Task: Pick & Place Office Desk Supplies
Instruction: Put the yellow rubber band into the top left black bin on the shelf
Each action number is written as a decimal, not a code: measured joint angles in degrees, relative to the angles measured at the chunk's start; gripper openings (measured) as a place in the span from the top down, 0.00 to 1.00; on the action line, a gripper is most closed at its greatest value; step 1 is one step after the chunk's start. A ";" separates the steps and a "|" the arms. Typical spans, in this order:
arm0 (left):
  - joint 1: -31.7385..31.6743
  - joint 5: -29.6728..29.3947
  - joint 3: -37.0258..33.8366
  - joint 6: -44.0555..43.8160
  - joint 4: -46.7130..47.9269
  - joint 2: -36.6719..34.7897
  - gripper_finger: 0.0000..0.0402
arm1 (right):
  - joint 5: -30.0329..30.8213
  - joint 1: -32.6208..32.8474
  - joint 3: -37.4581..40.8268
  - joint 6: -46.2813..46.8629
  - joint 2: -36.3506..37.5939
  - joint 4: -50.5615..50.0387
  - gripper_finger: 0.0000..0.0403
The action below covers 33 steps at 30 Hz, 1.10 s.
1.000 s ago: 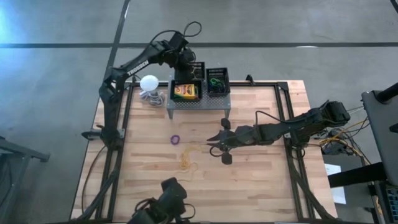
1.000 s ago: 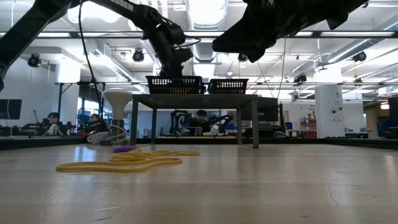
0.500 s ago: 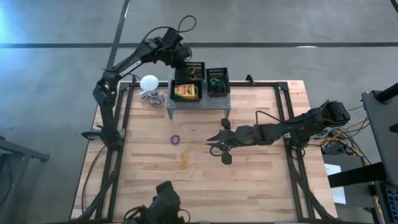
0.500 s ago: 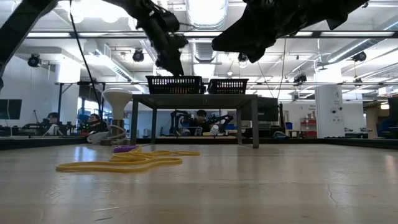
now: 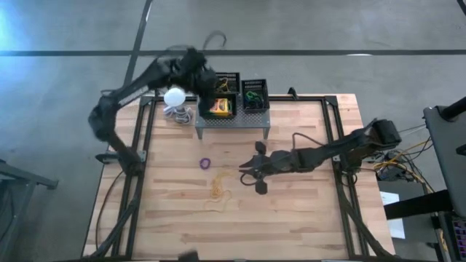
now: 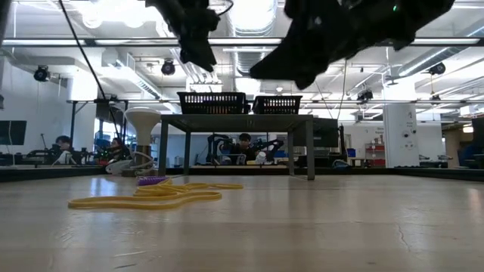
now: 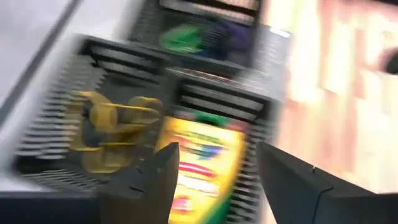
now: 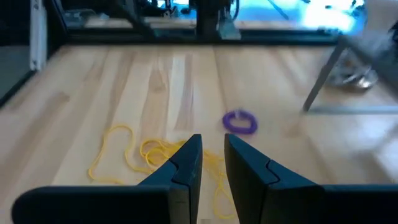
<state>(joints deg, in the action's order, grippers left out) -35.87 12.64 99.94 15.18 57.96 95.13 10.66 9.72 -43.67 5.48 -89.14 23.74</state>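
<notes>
**Supplies in trays, bands loose**

While the yellow-and-green box [image 5: 218, 108] lies in a mesh tray [image 5: 221, 82] on the grey stand [image 5: 233, 120], the left gripper [image 5: 206, 86] hovers above it, jaws apart. In front of the stand, the right gripper [image 8: 210, 163], jaws nearly together and empty, sits over the rubber bands [image 5: 218, 187], beside the purple ring [image 5: 206, 162].

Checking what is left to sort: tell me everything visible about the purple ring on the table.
The purple ring is a small closed loop of vivid purple lying flat on the bare wooden table, in front of the grey stand. It sits just beside the tangle of tan rubber bands, and nothing grips it.
</notes>
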 joint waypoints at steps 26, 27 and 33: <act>58.69 -45.22 -87.28 -30.68 -86.75 -30.89 0.55 | -9.23 -6.62 -11.89 0.11 -27.66 2.91 0.58; 58.60 -45.37 -87.61 -31.90 -86.78 -30.88 0.55 | -9.91 -6.75 -13.30 -0.37 -28.44 1.43 0.58; 58.45 -45.73 -87.66 -33.05 -86.93 -30.89 0.55 | -10.74 -7.38 -20.76 -2.77 -30.39 -12.85 0.65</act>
<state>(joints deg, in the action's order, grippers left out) 22.58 -33.08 12.28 -17.87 -28.97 64.25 -0.08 2.34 -64.43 2.71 -119.52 10.88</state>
